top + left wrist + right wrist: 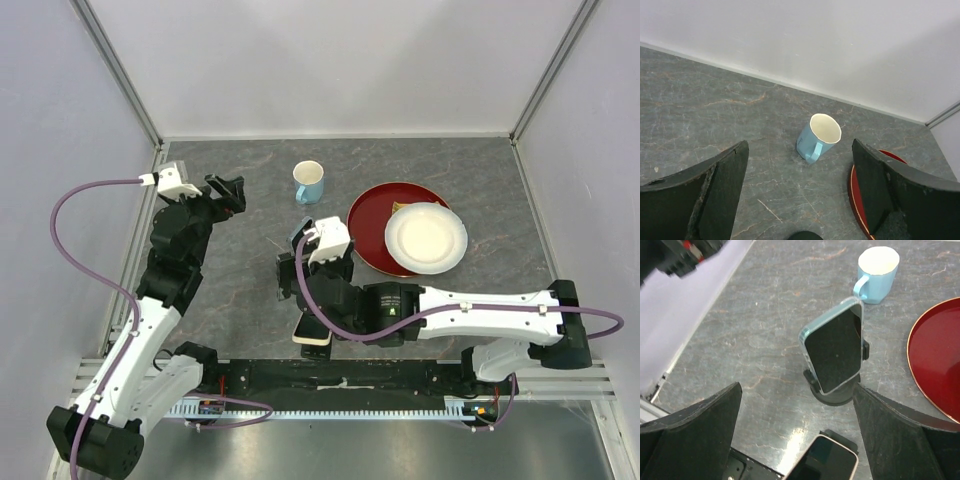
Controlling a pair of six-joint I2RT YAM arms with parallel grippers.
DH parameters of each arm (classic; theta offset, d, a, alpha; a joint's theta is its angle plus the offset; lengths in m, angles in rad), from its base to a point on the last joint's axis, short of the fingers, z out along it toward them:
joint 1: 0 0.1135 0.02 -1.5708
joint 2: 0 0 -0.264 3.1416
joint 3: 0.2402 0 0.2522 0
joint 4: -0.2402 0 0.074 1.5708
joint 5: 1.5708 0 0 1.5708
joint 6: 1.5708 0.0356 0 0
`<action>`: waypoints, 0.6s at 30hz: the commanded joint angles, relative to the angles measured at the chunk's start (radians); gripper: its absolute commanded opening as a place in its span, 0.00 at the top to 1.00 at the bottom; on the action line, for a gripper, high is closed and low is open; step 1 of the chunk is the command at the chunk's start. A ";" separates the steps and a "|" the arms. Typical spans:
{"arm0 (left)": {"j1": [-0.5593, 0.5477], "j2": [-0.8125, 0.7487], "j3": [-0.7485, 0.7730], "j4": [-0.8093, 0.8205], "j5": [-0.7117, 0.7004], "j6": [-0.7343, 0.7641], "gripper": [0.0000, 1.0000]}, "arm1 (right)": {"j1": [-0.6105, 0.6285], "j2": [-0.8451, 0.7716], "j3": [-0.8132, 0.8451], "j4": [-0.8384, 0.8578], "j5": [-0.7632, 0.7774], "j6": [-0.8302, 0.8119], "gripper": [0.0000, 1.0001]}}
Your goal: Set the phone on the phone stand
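Grey marbled desk (240, 280) carries the phone (824, 461) in front of the stand (842, 439) (pinkish case edge showing); right end effector (796, 410) hovers above, spread wide; left end effector (800, 190) likewise spread.

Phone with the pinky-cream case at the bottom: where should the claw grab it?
Probably by its two long edges, from above. The slim phone in the pinkish-cream case lies screen-up, so only the thin sides offer the right claw, open above it, something to pinch.
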 commanded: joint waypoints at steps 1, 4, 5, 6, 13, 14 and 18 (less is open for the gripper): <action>0.003 0.006 -0.002 0.038 0.003 -0.011 0.11 | 0.006 0.050 0.122 -0.019 0.073 -0.017 0.02; 0.001 0.004 -0.005 0.041 0.008 -0.014 0.12 | 0.005 0.100 0.191 -0.076 0.122 0.007 0.02; 0.001 0.006 -0.005 0.041 0.008 -0.017 0.12 | 0.003 0.113 0.206 -0.088 0.157 0.012 0.02; 0.001 0.006 -0.003 0.041 0.012 -0.019 0.13 | 0.003 0.139 0.222 -0.114 0.167 0.038 0.02; 0.003 0.016 -0.008 0.044 0.023 -0.025 0.15 | -0.083 0.235 0.344 -0.208 0.086 0.119 0.16; 0.001 0.018 -0.009 0.044 0.026 -0.026 0.16 | -0.097 0.246 0.355 -0.220 0.078 0.121 0.18; 0.003 0.023 -0.006 0.044 0.029 -0.036 0.16 | -0.117 0.292 0.395 -0.288 0.099 0.139 0.28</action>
